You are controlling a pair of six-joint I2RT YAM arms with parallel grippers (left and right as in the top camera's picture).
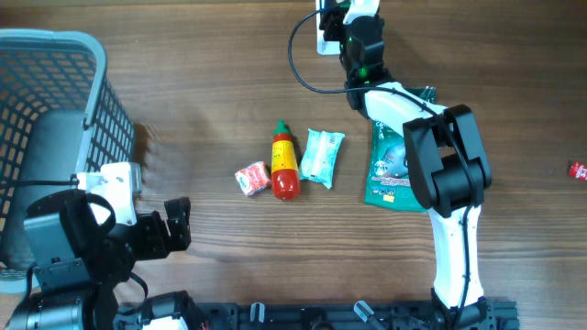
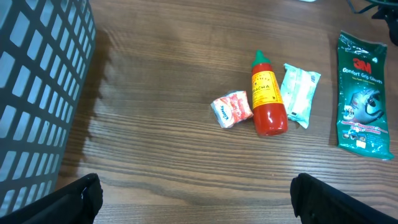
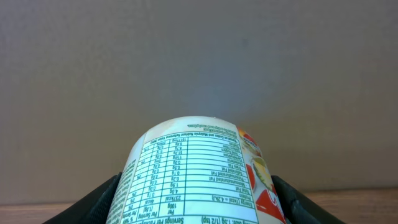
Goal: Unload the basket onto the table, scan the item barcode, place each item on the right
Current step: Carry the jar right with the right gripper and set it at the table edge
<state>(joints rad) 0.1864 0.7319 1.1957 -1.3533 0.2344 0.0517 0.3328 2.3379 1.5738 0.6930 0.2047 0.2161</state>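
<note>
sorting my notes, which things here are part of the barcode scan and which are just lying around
In the job: white nutrition-labelled container, gripped in right hand.
Lying about: sriracha bottle, red-and-white packet, pale green packet, 3M gloves pack, grey basket, open left hand.

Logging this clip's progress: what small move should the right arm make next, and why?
Probably carry the white container held in the right gripper away from the scanner to the right side of the table and release it, as its scan seems done; only its nutrition table faces the wrist camera, with no barcode showing.
</note>
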